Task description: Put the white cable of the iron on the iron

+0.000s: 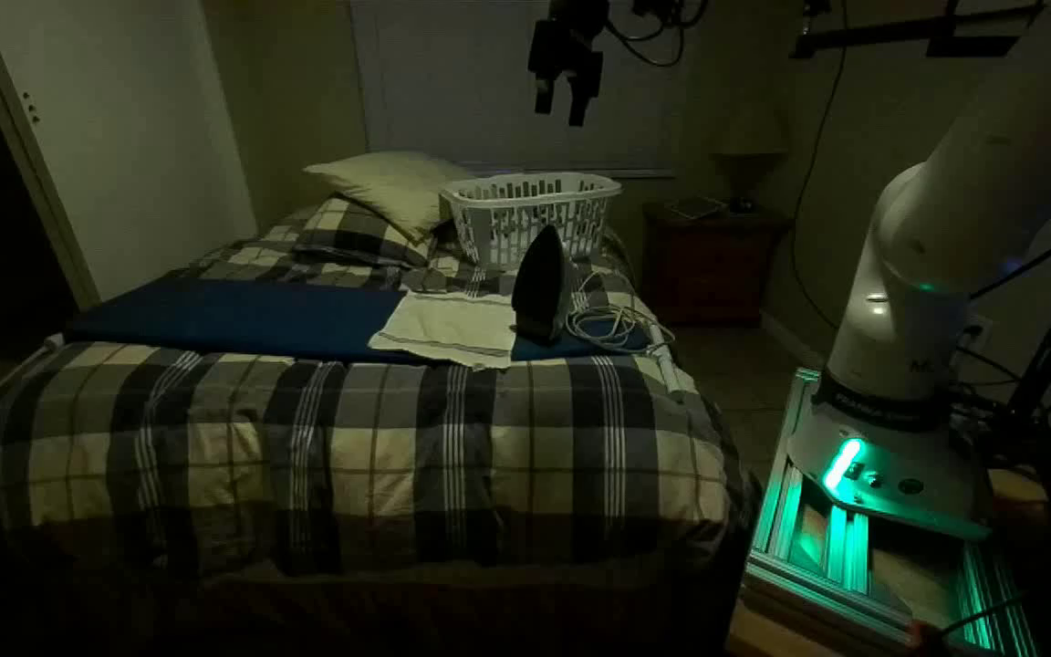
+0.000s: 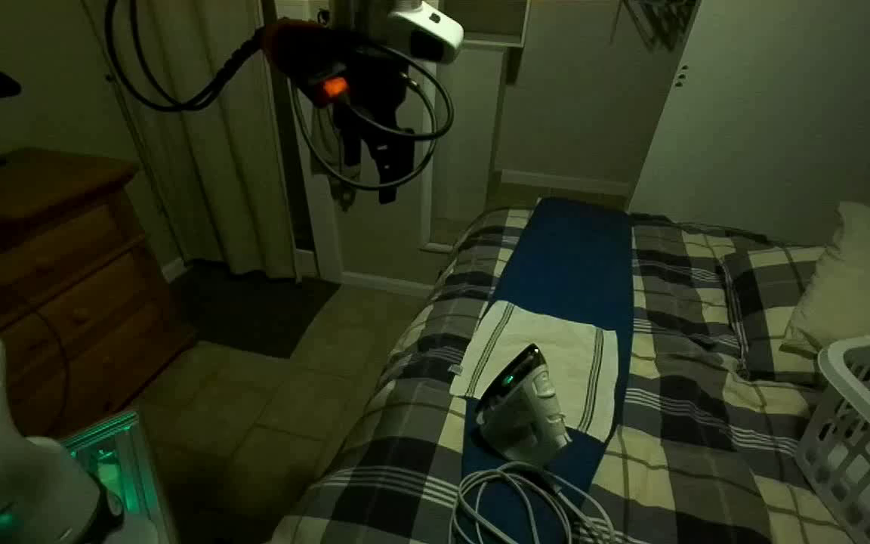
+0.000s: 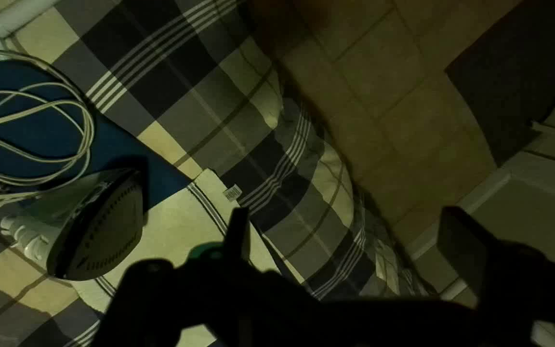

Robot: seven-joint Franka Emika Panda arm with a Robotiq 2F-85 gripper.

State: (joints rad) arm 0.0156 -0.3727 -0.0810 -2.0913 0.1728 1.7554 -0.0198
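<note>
The dark iron (image 1: 539,297) stands upright on its heel on the blue ironing board (image 1: 243,315); it also shows in an exterior view (image 2: 522,415) and at the left of the wrist view (image 3: 101,226). The white cable (image 1: 612,315) lies in loose loops on the board's end beside the iron; the loops also show in an exterior view (image 2: 459,502) and the wrist view (image 3: 87,130). My gripper (image 1: 560,111) is open and empty, high above the bed and apart from iron and cable. Its fingers are spread wide in the wrist view (image 3: 345,212).
A white cloth (image 2: 556,340) lies flat on the board beside the iron. A white lattice basket (image 1: 535,187) and a pillow (image 1: 389,178) are farther back on the plaid bed. A nightstand (image 1: 708,255) stands behind the bed. A wooden dresser (image 2: 65,264) stands near the robot base.
</note>
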